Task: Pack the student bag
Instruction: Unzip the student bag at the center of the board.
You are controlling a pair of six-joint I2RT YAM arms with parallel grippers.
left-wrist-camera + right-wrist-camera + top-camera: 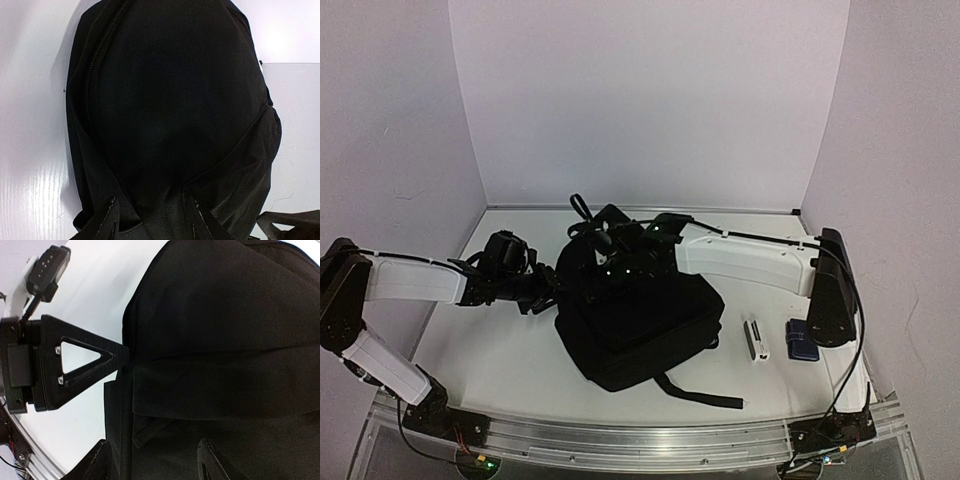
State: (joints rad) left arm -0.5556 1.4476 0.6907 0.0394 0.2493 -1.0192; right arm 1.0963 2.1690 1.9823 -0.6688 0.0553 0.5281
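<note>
The student bag, a large black fabric backpack, lies in the middle of the table with a strap trailing toward the near edge. My left gripper is at its left side. In the left wrist view the bag fills the frame, and the left gripper stands open with bag fabric bulging between its fingertips. My right gripper hovers over the bag's far end. In the right wrist view it is open above a small webbing loop on the bag.
A small white item and a dark-blue case lie on the table to the right of the bag, close to the right arm's base. A left gripper finger touches the bag's edge. White walls enclose the table.
</note>
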